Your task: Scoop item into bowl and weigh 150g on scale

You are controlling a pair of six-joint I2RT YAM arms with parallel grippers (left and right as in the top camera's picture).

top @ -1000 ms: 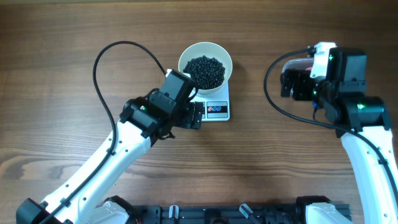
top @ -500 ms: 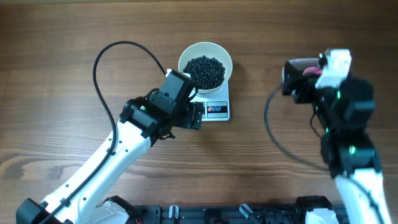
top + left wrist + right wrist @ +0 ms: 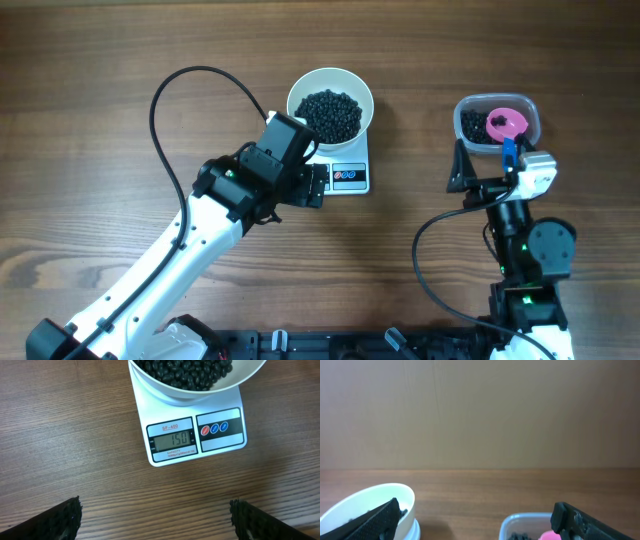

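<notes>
Left hand (image 3: 157, 519) hovers spread and empty over the worktop (image 3: 60, 435). The scale (image 3: 172, 455) lies just ahead, its display facing the hand and reading 150. The bowl (image 3: 200, 394) sits on the scale, holding the beans (image 3: 185, 369). Right hand (image 3: 477, 521), also spread and empty, is well apart, nearer the tub (image 3: 497, 98) with more beans and a pink scoop (image 3: 504, 123). Weighing looks done.

Bowl (image 3: 352, 78) of beans (image 3: 332, 113) on scale (image 3: 351, 178), far ctr.
L gripper (image 3: 317, 186) just beside scale; tub (image 3: 532, 108) w/ pink scoop (image 3: 505, 123) far right.
</notes>
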